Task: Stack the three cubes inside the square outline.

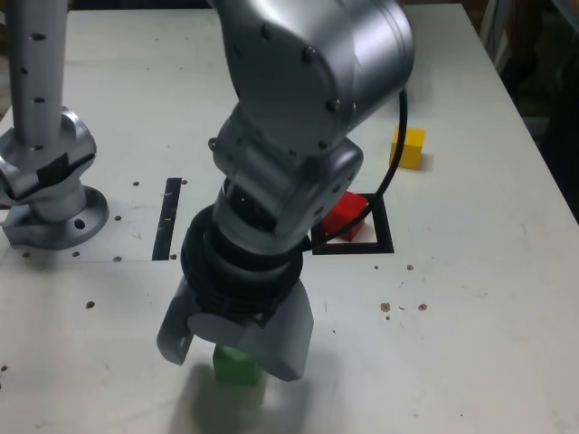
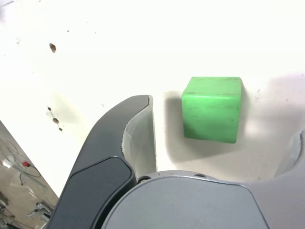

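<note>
While the gripper point(image 1: 237, 348) hung low over the white table point(image 1: 470, 298), its jaws stood spread on either side of the green cube point(image 2: 212, 109), not touching it. Red cube point(image 1: 344, 215) sat inside the square outline point(image 1: 375, 246); yellow cube point(image 1: 408, 147) lay beyond it, apart.
</note>
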Controlling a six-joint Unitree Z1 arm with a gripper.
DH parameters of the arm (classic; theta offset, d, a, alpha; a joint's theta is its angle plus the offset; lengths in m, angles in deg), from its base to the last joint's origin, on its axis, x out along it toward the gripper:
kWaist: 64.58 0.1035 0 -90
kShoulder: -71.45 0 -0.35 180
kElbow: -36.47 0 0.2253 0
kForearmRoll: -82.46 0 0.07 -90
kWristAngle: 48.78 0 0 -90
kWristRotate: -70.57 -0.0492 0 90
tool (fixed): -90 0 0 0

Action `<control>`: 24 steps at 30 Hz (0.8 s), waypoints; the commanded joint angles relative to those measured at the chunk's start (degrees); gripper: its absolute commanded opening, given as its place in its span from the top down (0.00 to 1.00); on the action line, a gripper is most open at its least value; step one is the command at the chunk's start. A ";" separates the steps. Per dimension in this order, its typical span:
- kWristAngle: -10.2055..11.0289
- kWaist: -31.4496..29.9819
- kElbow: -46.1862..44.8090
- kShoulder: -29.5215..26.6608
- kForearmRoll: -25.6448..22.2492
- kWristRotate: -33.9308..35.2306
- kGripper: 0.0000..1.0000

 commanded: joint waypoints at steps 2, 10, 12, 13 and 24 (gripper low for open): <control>0.24 0.20 -0.35 1.28 0.67 -0.04 0.00; 1.82 0.49 -4.08 1.00 6.21 -0.59 0.01; 2.26 0.53 -5.37 0.68 7.98 -0.95 0.01; 2.52 0.54 -5.94 0.57 8.78 -1.12 0.01; 4.90 0.84 -10.23 -0.93 13.28 2.45 0.23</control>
